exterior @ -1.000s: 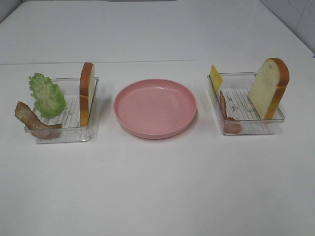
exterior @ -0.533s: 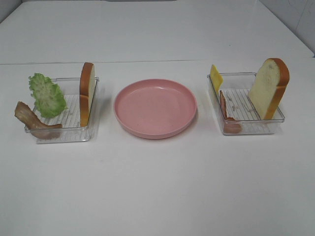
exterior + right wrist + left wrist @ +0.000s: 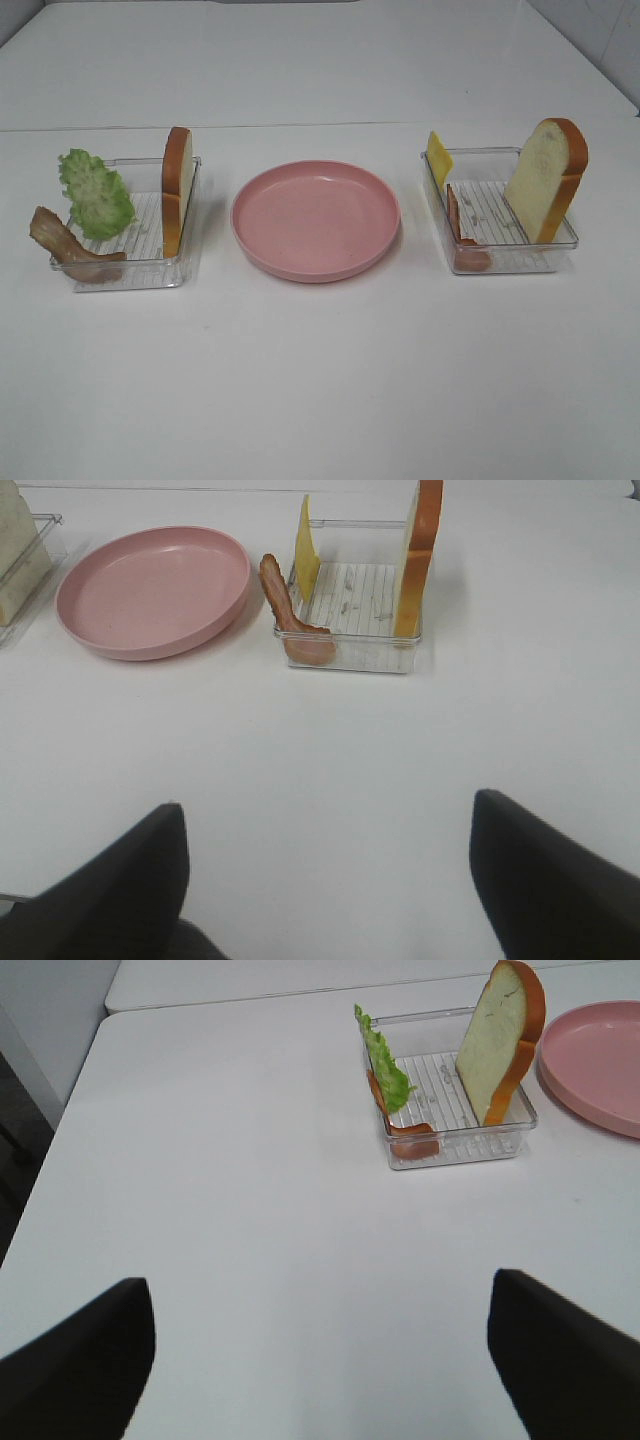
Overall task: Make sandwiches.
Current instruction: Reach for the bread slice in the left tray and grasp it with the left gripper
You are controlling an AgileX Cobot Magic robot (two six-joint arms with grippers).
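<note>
Left pincer (image 3: 318,1280) is hovering above the white table (image 3: 320,380), its two dark fingers (image 3: 80,1360) spreading wide apart and gripping nothing; it is showing only in its own wrist view. Well ahead of it, the left tray (image 3: 140,262), clear ribbed plastic, is sitting toward the table's left side. A green lettuce leaf (image 3: 95,193) is leaning at this tray's left wall and rising above the rim. The left bacon strip (image 3: 65,248) is lying by the same wall, with its upper end reaching past the rim. The left bread slice (image 3: 177,200) is standing on edge along the tray's right wall, showing its orange-brown crust.

Between the two trays, near each, the round pink plate (image 3: 315,220) is resting flat.

To its right, the right tray (image 3: 500,262) is holding a yellow cheese slice (image 3: 438,158) standing upright at its back-left corner. The right bacon strip (image 3: 462,235) is running down the left wall and curling at the front corner. The right bread slice (image 3: 545,180) is leaning tilted against the right wall. All the sandwich parts are sitting separately, none stacked.

Right pincer (image 3: 328,802) is hanging over the table well short of its tray, fingers (image 3: 100,890) likewise parting wide around nothing.
</note>
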